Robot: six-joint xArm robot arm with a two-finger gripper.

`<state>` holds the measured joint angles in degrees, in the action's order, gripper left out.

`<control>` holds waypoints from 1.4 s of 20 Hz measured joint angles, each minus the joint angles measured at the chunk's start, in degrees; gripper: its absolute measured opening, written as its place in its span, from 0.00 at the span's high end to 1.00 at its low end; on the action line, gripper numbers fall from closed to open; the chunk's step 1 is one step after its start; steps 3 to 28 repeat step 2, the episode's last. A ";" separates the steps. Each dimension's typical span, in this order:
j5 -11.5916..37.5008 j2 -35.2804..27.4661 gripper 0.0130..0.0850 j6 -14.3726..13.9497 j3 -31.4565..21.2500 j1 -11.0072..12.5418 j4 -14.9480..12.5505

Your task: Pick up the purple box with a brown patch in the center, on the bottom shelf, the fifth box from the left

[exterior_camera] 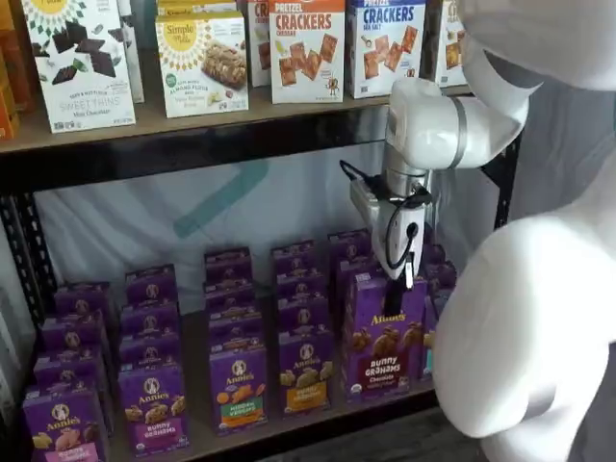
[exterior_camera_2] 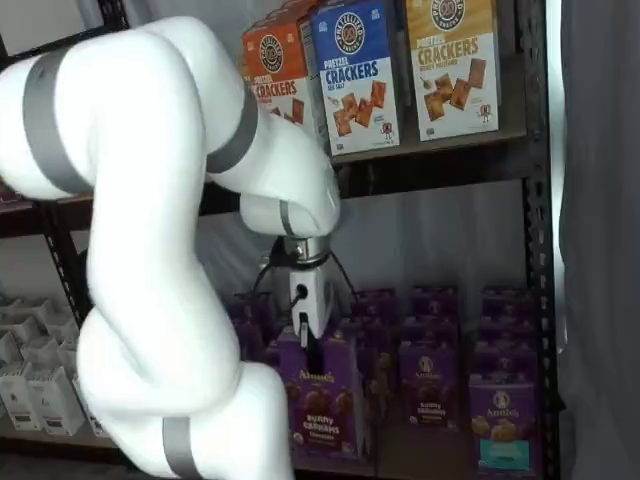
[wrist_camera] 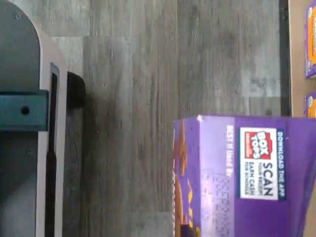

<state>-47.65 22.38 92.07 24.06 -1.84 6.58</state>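
The purple box [exterior_camera: 385,337], a Bunny Grahams carton with a dark brown band and bunny cookies, hangs in front of the rows on the bottom shelf [exterior_camera: 197,423]. My gripper [exterior_camera: 408,279] stands upright over it, black fingers closed on its top edge. Both shelf views show this; in a shelf view the gripper [exterior_camera_2: 312,350] sits on the box [exterior_camera_2: 320,400]. The wrist view shows the box's purple top flap [wrist_camera: 247,173] with a Box Tops label, over grey wooden floor [wrist_camera: 133,98].
Rows of other purple Annie's cartons fill the bottom shelf, with orange bands [exterior_camera: 239,385], yellow bands [exterior_camera: 306,371] and teal bands [exterior_camera_2: 505,430]. Cracker boxes [exterior_camera: 306,48] stand on the upper shelf. A black upright [exterior_camera_2: 535,250] is at the right. My white arm [exterior_camera: 520,337] blocks the shelf's right end.
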 joint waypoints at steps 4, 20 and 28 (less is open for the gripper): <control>-1.30 2.11 0.78 -1.17 -0.29 -0.89 -0.18; -1.30 2.11 0.78 -1.17 -0.29 -0.89 -0.18; -1.30 2.11 0.78 -1.17 -0.29 -0.89 -0.18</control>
